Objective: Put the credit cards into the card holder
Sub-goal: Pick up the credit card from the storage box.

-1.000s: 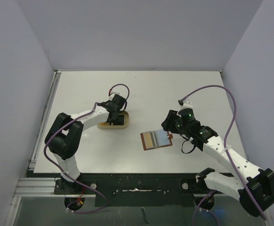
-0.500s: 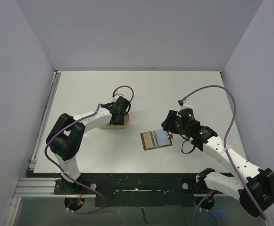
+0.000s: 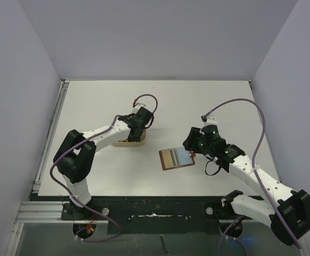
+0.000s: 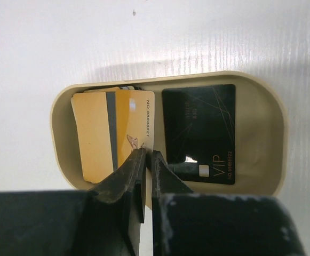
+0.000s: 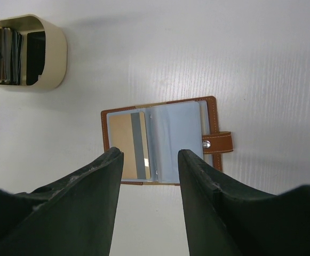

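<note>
**While the left fingers [image 4: 125,178] close at a gold card [image 4: 93,133], the card holder [image 5: 160,140] lies open**

Left of centre on the counter [image 3: 208,101] sits a tan tray [image 4: 275,106] holding the credit cards. The left fingers are pressed almost together at the gold card's near right corner; whether that edge sits between them I cannot tell. The gold card leans with others at the tray's left end, and a black card [image 4: 200,128] marked VIP lies flat at its right end. Right of the tray and nearer, the card holder lies flat and open. A gold striped card [image 5: 124,144] sits in its left sleeve, and its snap tab [image 5: 219,143] sticks out to the right. The right fingers [image 5: 98,178] are partly open above it.
</note>
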`<state>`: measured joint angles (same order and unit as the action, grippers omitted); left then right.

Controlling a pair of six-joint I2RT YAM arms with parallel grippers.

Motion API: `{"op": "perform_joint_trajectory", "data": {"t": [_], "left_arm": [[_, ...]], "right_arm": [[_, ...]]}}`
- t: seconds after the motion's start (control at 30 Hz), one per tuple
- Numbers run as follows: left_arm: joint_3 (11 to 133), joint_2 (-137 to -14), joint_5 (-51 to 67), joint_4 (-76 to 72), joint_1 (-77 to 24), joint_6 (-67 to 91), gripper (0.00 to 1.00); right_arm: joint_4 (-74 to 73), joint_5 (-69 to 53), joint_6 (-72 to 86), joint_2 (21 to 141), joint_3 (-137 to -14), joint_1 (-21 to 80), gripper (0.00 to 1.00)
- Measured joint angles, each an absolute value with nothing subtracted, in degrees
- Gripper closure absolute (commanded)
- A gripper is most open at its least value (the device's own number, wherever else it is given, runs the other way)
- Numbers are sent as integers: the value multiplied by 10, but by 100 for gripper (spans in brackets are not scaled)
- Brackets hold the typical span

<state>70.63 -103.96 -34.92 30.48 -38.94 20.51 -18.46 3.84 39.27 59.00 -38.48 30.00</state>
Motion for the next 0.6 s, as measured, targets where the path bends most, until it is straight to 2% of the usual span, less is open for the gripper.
{"op": "perform_joint_trajectory", "data": {"t": [0.37, 0.6], "left_arm": [[713, -980, -343, 320, -393, 219, 100], [698, -918, -282, 313, -392, 244, 100]], "right_arm": [[-185, 38, 395, 590, -375, 300, 54], [-185, 41, 396, 603, -375, 300, 54]]}}
